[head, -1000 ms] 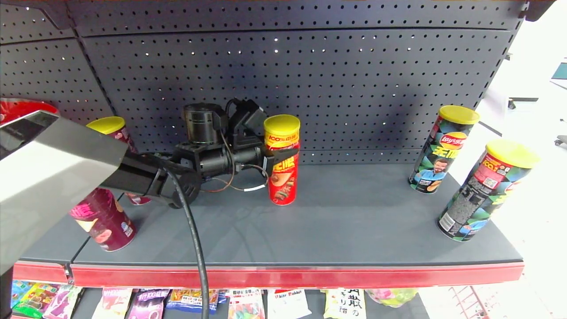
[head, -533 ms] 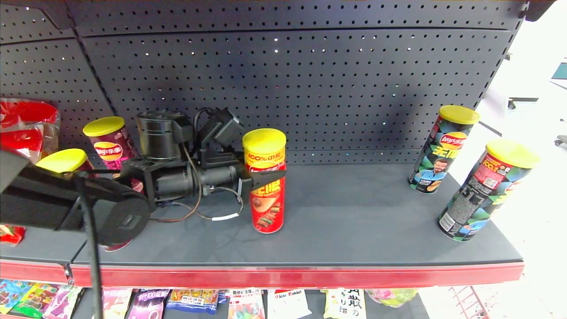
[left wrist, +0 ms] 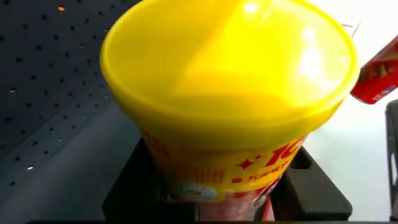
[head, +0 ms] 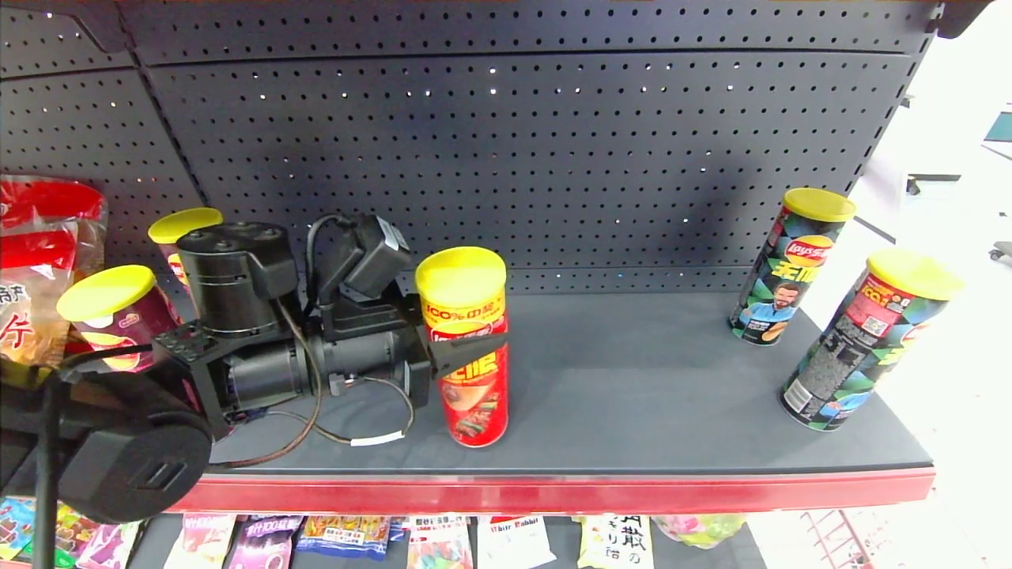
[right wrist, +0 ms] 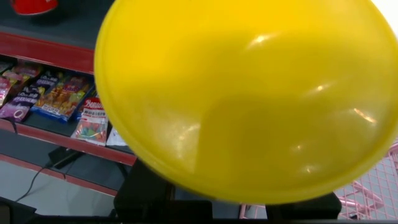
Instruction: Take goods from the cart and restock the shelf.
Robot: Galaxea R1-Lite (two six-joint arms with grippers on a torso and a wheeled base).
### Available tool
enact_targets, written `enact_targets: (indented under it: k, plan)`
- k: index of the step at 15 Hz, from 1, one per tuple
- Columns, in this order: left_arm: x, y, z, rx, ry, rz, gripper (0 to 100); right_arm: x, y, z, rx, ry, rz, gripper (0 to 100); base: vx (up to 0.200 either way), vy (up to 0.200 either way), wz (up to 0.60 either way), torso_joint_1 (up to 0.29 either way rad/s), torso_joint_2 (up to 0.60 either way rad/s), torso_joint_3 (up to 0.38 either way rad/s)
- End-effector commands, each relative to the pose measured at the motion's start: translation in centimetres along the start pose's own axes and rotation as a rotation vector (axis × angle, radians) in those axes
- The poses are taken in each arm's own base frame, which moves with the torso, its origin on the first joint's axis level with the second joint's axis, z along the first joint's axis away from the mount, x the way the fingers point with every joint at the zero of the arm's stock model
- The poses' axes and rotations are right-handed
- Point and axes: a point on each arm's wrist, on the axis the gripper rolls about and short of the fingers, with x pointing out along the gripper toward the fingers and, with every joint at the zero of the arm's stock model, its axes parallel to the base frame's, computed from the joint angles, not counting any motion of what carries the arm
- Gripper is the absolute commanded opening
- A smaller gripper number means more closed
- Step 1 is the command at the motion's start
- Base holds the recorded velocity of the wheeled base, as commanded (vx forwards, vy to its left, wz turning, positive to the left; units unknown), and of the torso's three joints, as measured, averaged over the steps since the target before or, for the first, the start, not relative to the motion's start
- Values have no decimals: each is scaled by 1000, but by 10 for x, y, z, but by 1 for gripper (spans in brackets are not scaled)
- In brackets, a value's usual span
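Left gripper (head: pixel 466 349) clamped the red can (head: pixel 476 399), upright on the shelf (head: pixel 632 395) (head view); right gripper (right wrist: pixel 224 211) closed on a yellow-lidded can (right wrist: pixel 249 93), with snack packets (right wrist: pixel 56 99) beyond it (right wrist view).

— Entry: left arm (head: pixel 261 371), finish?
— Matte black throughout.
— Fittings behind the left gripper (head: pixel 460 338)?
— Boxy camera module (head: pixel 368 254), one black lead. Farther back, a cylindrical motor housing (head: pixel 229 273), screws on its cap.
— Wiring?
— Thin dark wires (head: pixel 312 423) looped under the wrist, one white tag (head: pixel 369 438). At the rear, a thick black cable (head: pixel 46 474) and a round joint cap (head: pixel 134 474) with a rectangular recess.
— Fingers (head: pixel 468 351)?
— Black wedges, tapering to points.
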Motion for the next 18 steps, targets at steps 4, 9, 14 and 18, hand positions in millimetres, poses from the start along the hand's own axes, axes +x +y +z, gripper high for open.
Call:
enact_targets:
  k: [4, 9, 14, 18]
  plan:
    - [11, -8, -10, -30, 26, -36, 0, 0, 0, 0, -1, 1, 1, 0, 0, 0, 0, 0, 0, 0]
    - [16, -7, -14, -26, 20, -38, 0, 0, 0, 0, -2, 1, 1, 0, 0, 0, 0, 0, 0, 0]
    - [17, -13, -12, -25, 15, -59, 0, 0, 0, 0, -2, 1, 1, 0, 0, 0, 0, 0, 0, 0]
    - [13, -16, -18, -37, 34, -69, 0, 0, 0, 0, -2, 1, -1, 0, 0, 0, 0, 0, 0, 0]
